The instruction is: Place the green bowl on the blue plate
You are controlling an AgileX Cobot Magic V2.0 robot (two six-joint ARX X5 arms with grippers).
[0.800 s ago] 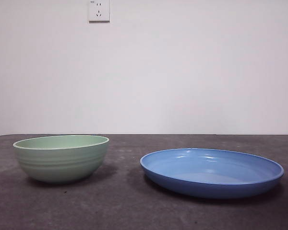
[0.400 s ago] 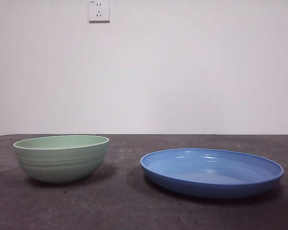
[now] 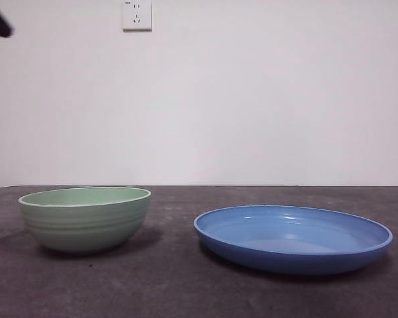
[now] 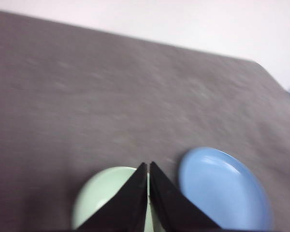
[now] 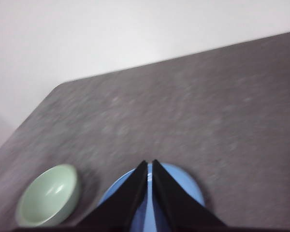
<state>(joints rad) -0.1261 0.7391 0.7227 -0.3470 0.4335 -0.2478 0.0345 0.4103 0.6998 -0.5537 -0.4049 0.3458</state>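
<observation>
In the front view the bowl (image 3: 85, 218) stands on the table (image 3: 172, 285) at the left, and the plate (image 3: 292, 238) lies on the table at the right, near the bowl but apart from it, with a strip of table between them. The plate sits somewhat nearer the camera. A wall outlet (image 3: 136, 14) is on the wall behind, above the bowl.
</observation>
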